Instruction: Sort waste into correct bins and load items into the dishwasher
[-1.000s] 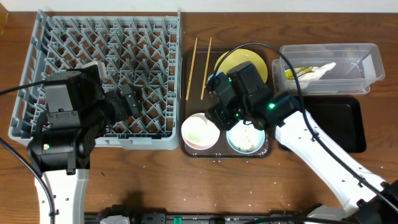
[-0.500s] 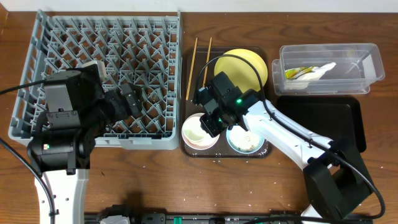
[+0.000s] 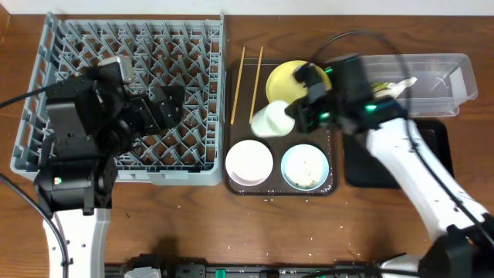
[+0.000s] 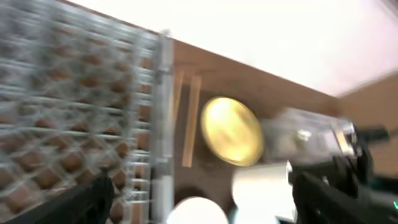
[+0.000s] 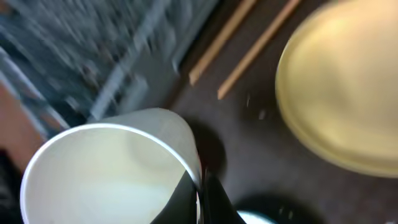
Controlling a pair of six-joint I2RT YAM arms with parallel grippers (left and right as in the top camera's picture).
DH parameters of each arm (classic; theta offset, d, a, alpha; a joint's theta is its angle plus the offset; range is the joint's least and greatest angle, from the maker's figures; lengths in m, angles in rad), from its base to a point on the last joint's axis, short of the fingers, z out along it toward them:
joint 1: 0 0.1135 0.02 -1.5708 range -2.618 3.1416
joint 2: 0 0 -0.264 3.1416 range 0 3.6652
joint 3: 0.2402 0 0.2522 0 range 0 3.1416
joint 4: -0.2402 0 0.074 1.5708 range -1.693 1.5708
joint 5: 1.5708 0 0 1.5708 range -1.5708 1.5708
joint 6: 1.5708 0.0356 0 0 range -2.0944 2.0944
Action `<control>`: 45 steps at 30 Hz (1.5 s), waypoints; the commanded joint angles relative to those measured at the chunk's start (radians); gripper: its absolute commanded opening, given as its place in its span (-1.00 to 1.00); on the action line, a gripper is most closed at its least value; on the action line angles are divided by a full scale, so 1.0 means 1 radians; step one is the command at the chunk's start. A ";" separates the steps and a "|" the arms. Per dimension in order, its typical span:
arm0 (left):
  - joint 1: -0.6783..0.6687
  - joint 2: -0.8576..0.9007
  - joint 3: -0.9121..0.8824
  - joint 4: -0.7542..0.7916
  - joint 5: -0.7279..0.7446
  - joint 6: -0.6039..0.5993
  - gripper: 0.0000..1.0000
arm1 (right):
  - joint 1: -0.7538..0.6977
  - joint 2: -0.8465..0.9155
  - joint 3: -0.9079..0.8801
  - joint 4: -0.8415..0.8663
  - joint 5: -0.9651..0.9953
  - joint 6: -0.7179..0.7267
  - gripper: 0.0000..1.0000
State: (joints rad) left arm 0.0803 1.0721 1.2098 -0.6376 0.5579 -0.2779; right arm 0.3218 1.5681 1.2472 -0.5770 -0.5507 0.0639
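My right gripper is shut on the rim of the small white cup, which hangs tilted above the brown tray beside the yellow plate. Two chopsticks lie left of the plate. In front of them sit the white bowl and the light blue bowl with rice in it. My left gripper stands open over the grey dish rack, holding nothing. The left wrist view is blurred.
The clear tub at the back right holds the yellow-green wrapper and white napkin. The black tray lies in front of it, partly under my right arm. The dishes rest on the dark brown serving tray.
My right gripper has shut on the cup's rim near the bowls and carried it up and to the right. The left arm has shifted slightly over the rack.
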 commanded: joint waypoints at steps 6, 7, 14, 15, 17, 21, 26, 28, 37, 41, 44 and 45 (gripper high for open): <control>-0.001 0.110 0.017 0.025 0.668 -0.034 0.83 | -0.127 -0.021 0.001 0.336 -0.904 0.036 -0.97; -0.002 0.127 0.017 0.029 0.745 -0.031 0.82 | -0.114 -0.021 0.001 0.370 -0.905 0.061 -0.98; -0.102 0.162 0.017 0.051 0.874 -0.031 0.56 | -0.021 -0.021 0.001 0.495 -0.824 0.154 -0.98; -0.126 0.162 0.017 0.061 0.874 -0.031 0.54 | -0.011 -0.021 0.001 0.496 -0.801 0.160 -0.98; -0.169 0.163 0.017 0.072 0.874 -0.031 0.50 | 0.007 -0.021 0.001 0.517 -0.793 0.161 -0.98; -0.205 0.162 0.017 0.075 0.874 -0.031 0.41 | 0.031 -0.021 0.001 0.549 -0.793 0.168 -0.98; -0.205 0.162 0.017 0.075 0.874 -0.032 0.42 | 0.028 -0.021 0.001 0.698 -0.811 0.302 -0.98; -0.205 0.162 0.017 0.075 0.875 -0.035 0.51 | 0.023 -0.021 0.001 0.709 -0.773 0.326 -0.98; -0.205 0.162 0.017 0.075 0.875 -0.035 0.93 | 0.017 -0.021 0.001 0.792 -0.755 0.414 -0.98; -0.205 0.162 0.017 0.076 0.875 -0.035 0.54 | 0.017 -0.021 0.001 0.821 -0.755 0.449 -0.98; -0.205 0.162 0.017 0.082 0.875 -0.035 0.36 | 0.017 -0.021 0.001 0.808 -0.765 0.457 -0.98; -0.205 0.162 0.017 0.090 0.875 -0.035 0.35 | 0.017 -0.021 0.001 0.804 -0.775 0.463 -0.97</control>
State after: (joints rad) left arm -0.1196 1.2388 1.2102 -0.5606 1.4117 -0.3164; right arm 0.3370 1.5551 1.2419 0.2321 -1.3327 0.4973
